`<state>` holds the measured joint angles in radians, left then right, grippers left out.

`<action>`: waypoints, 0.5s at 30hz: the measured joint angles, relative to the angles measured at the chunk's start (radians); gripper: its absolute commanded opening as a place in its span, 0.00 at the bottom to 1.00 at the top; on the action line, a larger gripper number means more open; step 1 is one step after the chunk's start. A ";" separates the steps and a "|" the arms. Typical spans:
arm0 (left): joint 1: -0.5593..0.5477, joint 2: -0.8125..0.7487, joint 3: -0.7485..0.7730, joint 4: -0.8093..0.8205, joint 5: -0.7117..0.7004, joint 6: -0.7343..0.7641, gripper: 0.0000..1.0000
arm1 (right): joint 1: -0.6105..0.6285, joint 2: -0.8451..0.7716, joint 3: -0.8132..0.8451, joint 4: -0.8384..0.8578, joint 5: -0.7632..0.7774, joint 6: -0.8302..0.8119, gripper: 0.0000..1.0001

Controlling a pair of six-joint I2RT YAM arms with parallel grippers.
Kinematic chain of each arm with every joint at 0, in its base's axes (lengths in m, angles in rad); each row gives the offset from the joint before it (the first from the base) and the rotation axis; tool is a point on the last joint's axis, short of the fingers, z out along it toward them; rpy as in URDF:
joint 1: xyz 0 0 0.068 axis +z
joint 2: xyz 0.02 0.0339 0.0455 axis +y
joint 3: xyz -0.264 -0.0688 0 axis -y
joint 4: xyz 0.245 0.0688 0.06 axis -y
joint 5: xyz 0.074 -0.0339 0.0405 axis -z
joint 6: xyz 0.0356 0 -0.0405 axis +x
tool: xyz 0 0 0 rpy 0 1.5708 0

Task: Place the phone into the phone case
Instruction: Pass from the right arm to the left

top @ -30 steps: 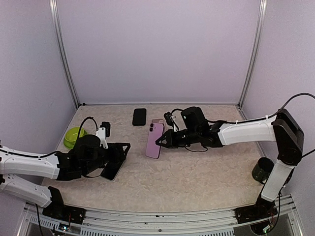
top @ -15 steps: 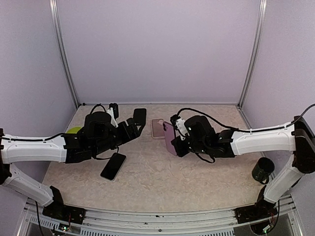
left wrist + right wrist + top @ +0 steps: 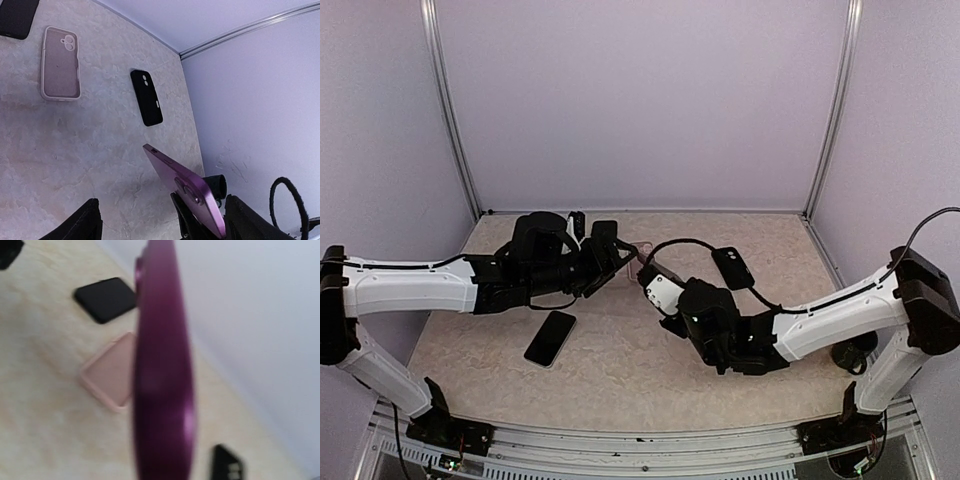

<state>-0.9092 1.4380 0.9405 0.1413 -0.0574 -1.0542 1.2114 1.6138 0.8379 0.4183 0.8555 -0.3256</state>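
Observation:
The purple phone (image 3: 182, 187) is held up off the table, on edge, with my right gripper (image 3: 647, 277) shut on its lower end. In the right wrist view the phone (image 3: 162, 365) fills the middle, blurred. The pink phone case (image 3: 60, 62) lies flat and empty on the table; it also shows beyond the phone as the pink case (image 3: 112, 370). My left gripper (image 3: 165, 227) is open, its dark fingers (image 3: 85, 225) standing wide on either side of the raised phone without touching it. In the top view the left gripper (image 3: 618, 257) faces the right one at mid table.
A black case (image 3: 146, 97) lies right of the pink one, seen from above as the black case (image 3: 733, 267). A black phone (image 3: 105, 300) lies at the back. Another black phone (image 3: 550, 338) rests front left. A dark cup (image 3: 855, 352) stands by the right arm's base.
My left arm rose from beside the black phone and swung to the centre, opening wider. My right arm turned its gripper and rose a little, carrying the purple phone with it.

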 measured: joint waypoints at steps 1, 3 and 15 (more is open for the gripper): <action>0.006 0.002 -0.002 0.001 0.018 -0.008 0.82 | 0.008 0.015 -0.011 0.048 0.027 -0.053 0.00; 0.014 0.003 -0.008 0.008 0.048 -0.021 0.82 | 0.027 0.060 -0.041 0.180 0.084 -0.193 0.00; 0.044 0.002 -0.043 0.073 0.188 -0.048 0.78 | 0.073 0.410 -0.091 1.033 0.241 -1.067 0.00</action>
<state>-0.8650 1.4395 0.8978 0.2146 0.1303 -1.1027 1.2846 2.0235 0.7471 1.4509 1.0969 -1.3926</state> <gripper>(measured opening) 0.790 0.060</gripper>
